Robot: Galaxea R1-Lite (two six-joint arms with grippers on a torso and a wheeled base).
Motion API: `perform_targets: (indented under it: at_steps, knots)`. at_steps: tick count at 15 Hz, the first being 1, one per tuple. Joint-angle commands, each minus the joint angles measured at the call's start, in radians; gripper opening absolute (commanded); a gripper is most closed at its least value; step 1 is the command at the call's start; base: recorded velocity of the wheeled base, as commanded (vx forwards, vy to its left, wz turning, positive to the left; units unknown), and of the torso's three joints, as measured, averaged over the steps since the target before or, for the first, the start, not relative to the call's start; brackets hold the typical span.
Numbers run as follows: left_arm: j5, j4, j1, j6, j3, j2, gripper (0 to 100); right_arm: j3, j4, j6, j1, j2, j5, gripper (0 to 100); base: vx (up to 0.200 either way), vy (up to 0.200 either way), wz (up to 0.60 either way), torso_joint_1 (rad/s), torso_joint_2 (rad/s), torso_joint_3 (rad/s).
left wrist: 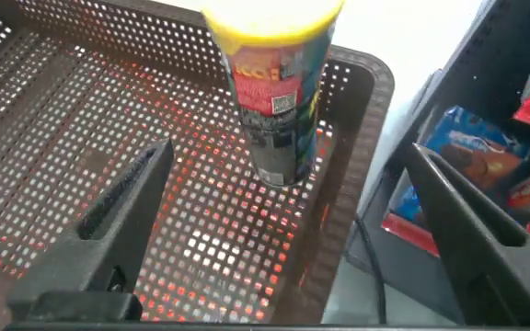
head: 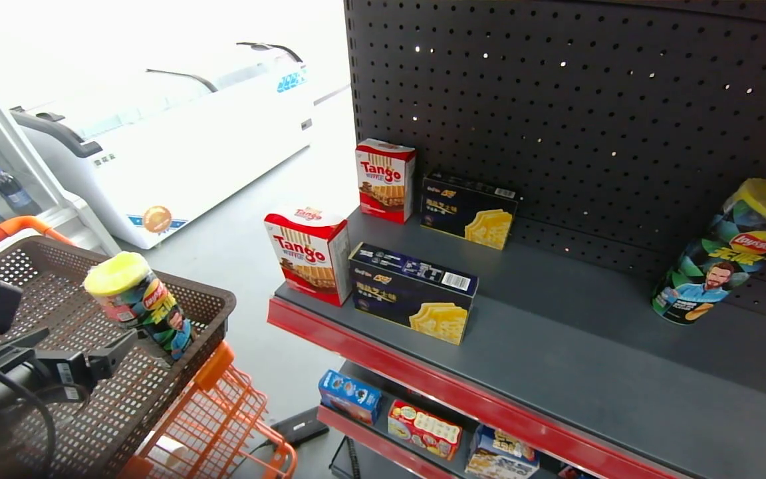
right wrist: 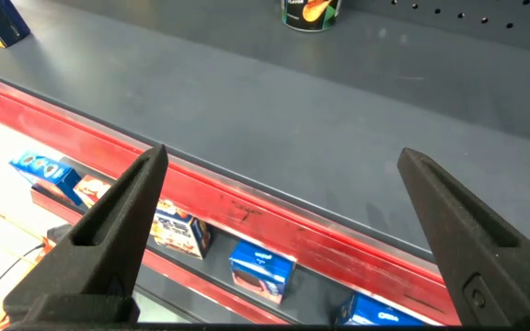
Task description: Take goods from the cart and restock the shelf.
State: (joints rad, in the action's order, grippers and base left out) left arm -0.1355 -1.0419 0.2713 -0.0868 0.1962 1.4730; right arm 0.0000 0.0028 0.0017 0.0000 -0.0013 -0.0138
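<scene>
A yellow-lidded chip can (head: pixel 140 303) stands upright in the cart's brown mesh basket (head: pixel 37 266); a matching can (head: pixel 729 256) stands on the grey shelf (head: pixel 589 352).

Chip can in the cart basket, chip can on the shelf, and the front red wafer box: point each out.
chip can in the basket (head: pixel 147 307), head view, middle of its side.
chip can on the shelf (head: pixel 722 259), head view, middle of its side.
front red wafer box (head: pixel 303 259), head view, its front face.
</scene>
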Motion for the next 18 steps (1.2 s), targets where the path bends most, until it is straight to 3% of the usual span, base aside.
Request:
perform_targets:
  at_steps: [1,4,7,9,14,15,18]
  knots:
    - [0.001,-0.116,0.000,0.004,0.011,0.204,100,0.000,0.000,0.001,0.000,0.001,0.000,100,0.000,0.000,0.00,0.000,0.00,0.000]
    - [0.001,-0.234,-0.006,0.004,0.046,0.331,100,0.000,-0.001,0.000,0.000,0.001,0.000,100,0.000,0.000,0.00,0.000,0.00,0.000]
    - [0.001,-0.336,-0.027,0.033,0.174,0.483,100,0.000,0.000,0.001,0.000,0.001,0.000,100,0.000,0.000,0.00,0.000,0.00,0.000]
    - [0.001,-0.391,-0.029,0.033,0.238,0.556,100,0.000,0.000,0.000,0.000,0.001,0.000,100,0.000,0.000,0.00,0.000,0.00,0.000]
    - [0.001,-0.458,-0.050,0.036,0.305,0.662,100,0.000,0.000,0.000,0.000,0.001,0.000,100,0.000,0.000,0.00,0.000,0.00,0.000]
    - [0.001,-0.484,-0.057,0.047,0.313,0.678,0,0.000,0.000,0.000,0.000,0.001,0.000,100,0.000,0.000,0.00,0.000,0.00,0.000]
    - [-0.003,-0.507,-0.073,0.055,0.342,0.684,0,0.000,0.000,0.000,0.000,0.001,0.000,100,0.000,0.000,0.00,0.000,0.00,0.000]
